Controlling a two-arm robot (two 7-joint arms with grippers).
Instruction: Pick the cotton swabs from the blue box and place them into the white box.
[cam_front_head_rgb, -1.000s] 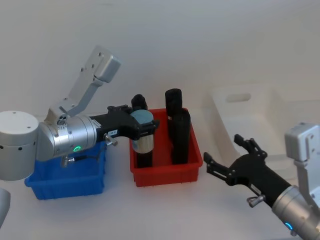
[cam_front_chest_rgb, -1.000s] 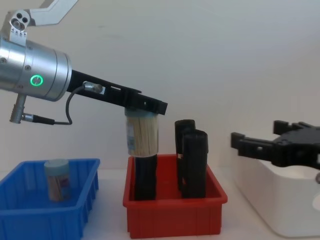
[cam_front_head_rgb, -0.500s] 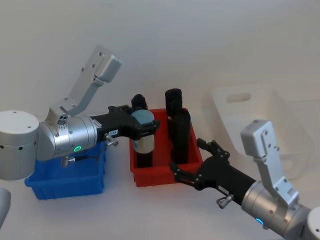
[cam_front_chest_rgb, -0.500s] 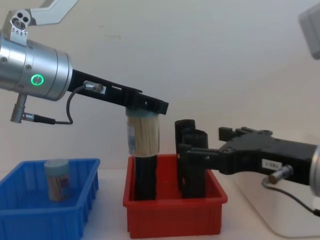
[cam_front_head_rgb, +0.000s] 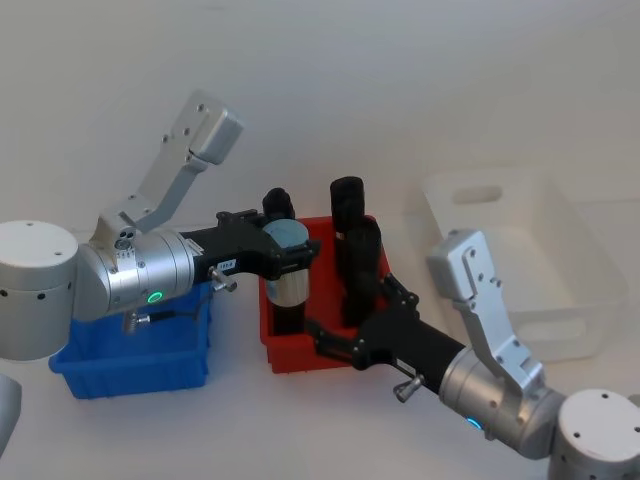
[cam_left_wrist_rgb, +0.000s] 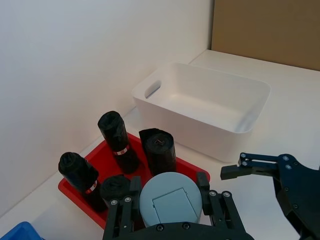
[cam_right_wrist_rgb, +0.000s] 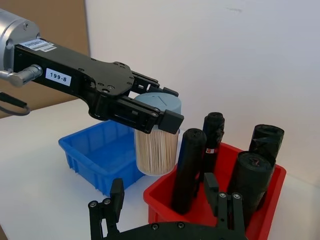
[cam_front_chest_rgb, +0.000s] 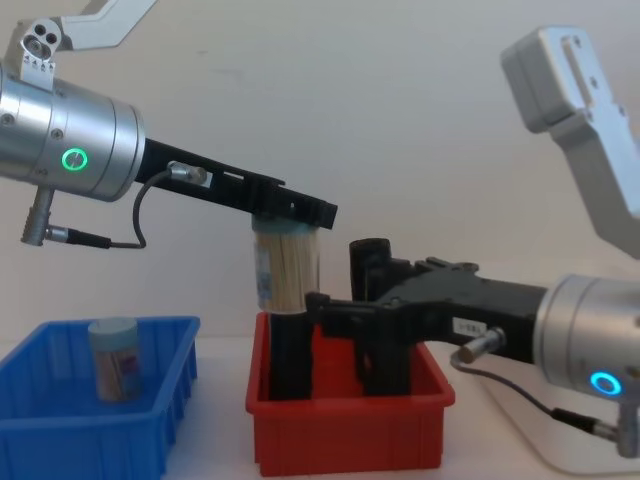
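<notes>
Currently: jar of cotton swabs (cam_front_head_rgb: 288, 288) aloft over the red bin (cam_front_head_rgb: 300, 357)

My left tool (cam_front_head_rgb: 288, 252) is clamped on the jar at its lid and holds it above a black roll (cam_front_chest_rgb: 285, 365) in the bin. My right tool (cam_front_head_rgb: 350, 308) reaches in by the bin's near right side with its fingers spread wide. It is close to the jar but apart from it. A second jar (cam_front_chest_rgb: 113, 358) stands in the blue box (cam_front_head_rgb: 130, 378). The white box (cam_front_head_rgb: 560, 325) sits on the tabletop (cam_front_head_rgb: 200, 440) to the right.
</notes>
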